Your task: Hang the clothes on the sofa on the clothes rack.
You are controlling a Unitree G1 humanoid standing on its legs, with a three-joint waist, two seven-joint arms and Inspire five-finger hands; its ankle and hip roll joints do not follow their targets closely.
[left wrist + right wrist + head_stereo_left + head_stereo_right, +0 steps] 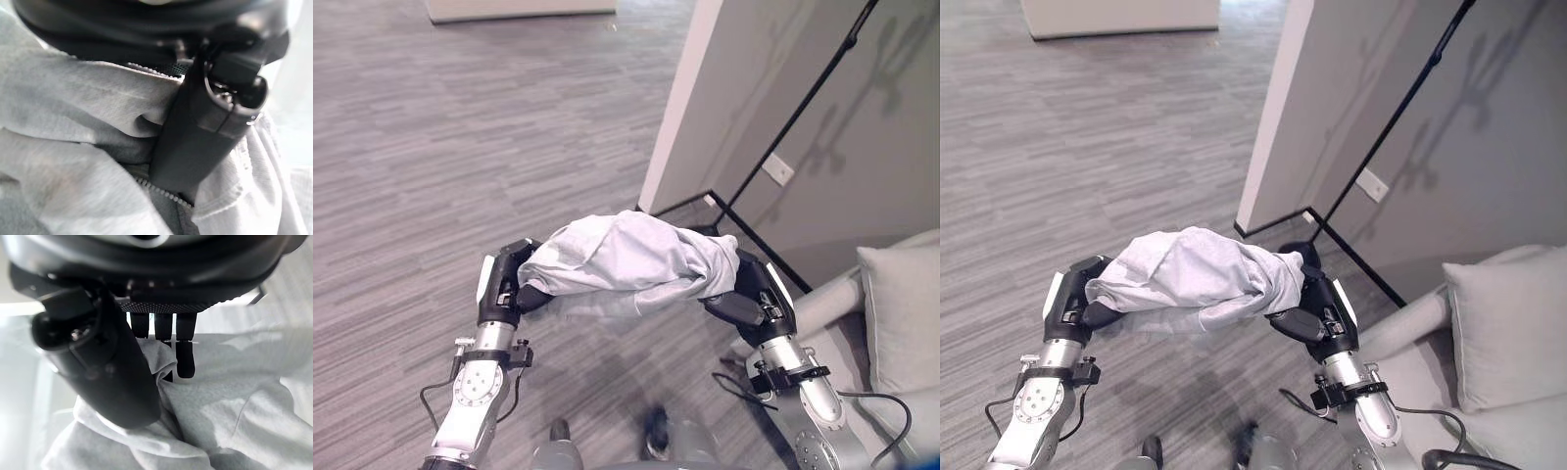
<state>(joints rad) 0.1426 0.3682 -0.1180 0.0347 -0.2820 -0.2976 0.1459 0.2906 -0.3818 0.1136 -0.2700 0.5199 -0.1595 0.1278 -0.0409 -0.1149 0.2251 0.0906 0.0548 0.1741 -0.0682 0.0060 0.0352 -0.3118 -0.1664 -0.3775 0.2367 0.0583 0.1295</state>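
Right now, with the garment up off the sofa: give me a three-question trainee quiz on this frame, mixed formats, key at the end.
1. True or false: the light grey zip-up garment is held between the left hand and the right hand.
2. Multiple choice: where is the clothes rack's black pole? A) lying on the sofa B) leaning up along the grey wall, ahead to the right C) in the left hand
3. Fill in: the grey cushion sits on the ____, at the robot's right.

Key: 1 true; 2 B; 3 sofa.
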